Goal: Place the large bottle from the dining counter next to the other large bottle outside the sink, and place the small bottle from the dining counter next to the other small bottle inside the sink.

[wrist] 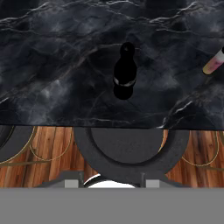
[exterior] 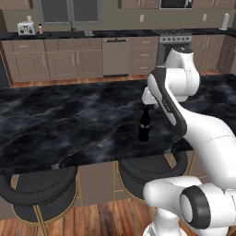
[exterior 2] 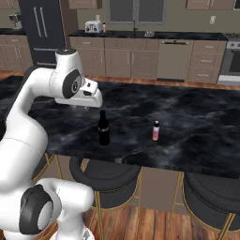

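Note:
The large bottle (exterior: 144, 125) (exterior 2: 103, 128) (wrist: 124, 74), black and glossy with a narrow neck, stands upright near the front edge of the dining counter (exterior: 69, 124) (exterior 2: 197, 126) (wrist: 52, 65). To its right, also upright, is the small bottle (exterior 2: 155, 131) (wrist: 213, 62), pink with a dark cap. My gripper (exterior 2: 95, 104) (wrist: 111, 183) hangs above and slightly nearer than the large bottle, not touching it. Its tips stand apart with nothing between them. Far off on the back worktop, the other large bottle (exterior: 40, 29) (exterior 2: 104, 27), pink-orange, stands beside a toaster.
Black round stools (exterior: 39, 193) (exterior 2: 105, 180) (wrist: 131, 153) on gold legs stand under the counter's front edge. A toaster (exterior: 26, 28) (exterior 2: 93, 26), cabinets, a dishwasher (exterior: 116, 56) and a stove (exterior: 174, 39) line the back wall. A dark fridge (exterior 2: 41, 33) is at the left.

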Available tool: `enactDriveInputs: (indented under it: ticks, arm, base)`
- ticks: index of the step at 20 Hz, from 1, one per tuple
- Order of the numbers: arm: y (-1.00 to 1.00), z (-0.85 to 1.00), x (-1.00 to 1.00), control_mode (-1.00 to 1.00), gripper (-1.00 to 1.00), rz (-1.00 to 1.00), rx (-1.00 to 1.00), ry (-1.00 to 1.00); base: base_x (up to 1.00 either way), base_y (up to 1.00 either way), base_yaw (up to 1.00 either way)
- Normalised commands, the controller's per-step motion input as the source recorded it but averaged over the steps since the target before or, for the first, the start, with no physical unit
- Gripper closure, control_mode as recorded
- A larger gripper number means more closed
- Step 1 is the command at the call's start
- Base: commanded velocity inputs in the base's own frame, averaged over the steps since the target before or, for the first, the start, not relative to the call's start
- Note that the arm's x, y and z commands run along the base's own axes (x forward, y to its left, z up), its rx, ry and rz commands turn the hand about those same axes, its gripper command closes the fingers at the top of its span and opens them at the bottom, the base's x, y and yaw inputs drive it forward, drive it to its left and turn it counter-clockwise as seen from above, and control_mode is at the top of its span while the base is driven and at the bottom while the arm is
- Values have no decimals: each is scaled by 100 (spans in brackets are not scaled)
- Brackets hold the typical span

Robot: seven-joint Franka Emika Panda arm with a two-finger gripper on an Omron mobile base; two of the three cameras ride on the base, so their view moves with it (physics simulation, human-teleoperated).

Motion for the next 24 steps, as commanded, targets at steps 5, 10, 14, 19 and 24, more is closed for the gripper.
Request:
enactDriveInputs:
  ticks: [5,10,14,19,24]
  arm:
    - [0,0,-5,-100,-100,0,0,0]
    - [0,0,-20,-100,-100,0,0,-2]
    - [0,-2,-32,-100,-100,0,0,-8]
    - [0,-8,-24,-100,-100,0,0,-11]
    - [0,-19,-13,-100,-100,0,-1,-11]
  base:
    - [0,0,0]
    - [0,0,0]
    - [0,0,0]
    - [0,0,0]
    - [0,0,0]
